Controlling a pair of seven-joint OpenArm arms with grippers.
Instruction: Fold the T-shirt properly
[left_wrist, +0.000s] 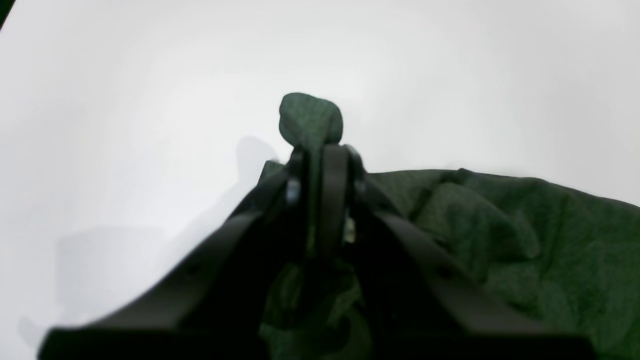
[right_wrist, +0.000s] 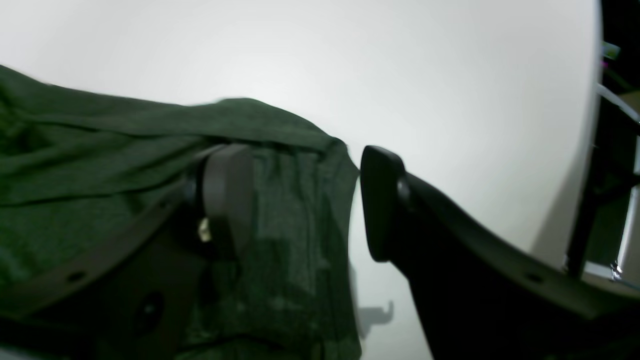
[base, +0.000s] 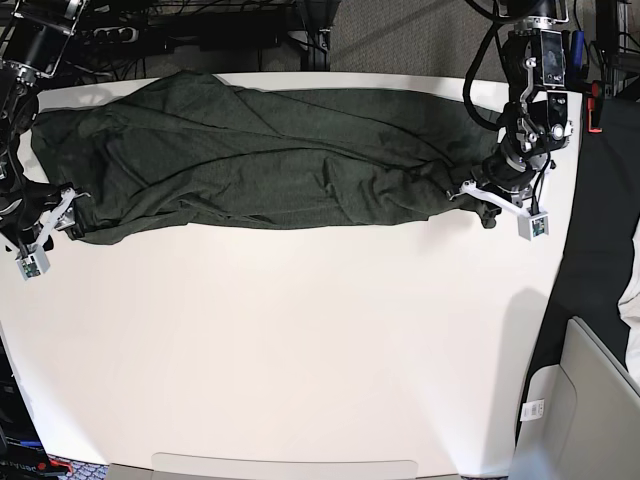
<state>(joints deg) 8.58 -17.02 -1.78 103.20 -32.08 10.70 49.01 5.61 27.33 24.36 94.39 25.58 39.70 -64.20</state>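
Your T-shirt (base: 260, 160) lies stretched lengthwise across the far half of the white table (base: 300, 360), bunched into long folds, with 1 end reaching each arm. On the base view's right, your left gripper (left_wrist: 316, 150) has its jaws pressed together on a small tuft of the green fabric, which pokes up past the fingertips in the left wrist view; the rest of the cloth trails off behind it to the right. On the base view's left, your right gripper (right_wrist: 305, 200) stands with its jaws well apart at the other end of the T-shirt. In the right wrist view, 1 pad (right_wrist: 227, 195) sits over the fabric and the other pad (right_wrist: 380, 200) sits over bare table just beside the cloth's edge. You have nothing clamped there.
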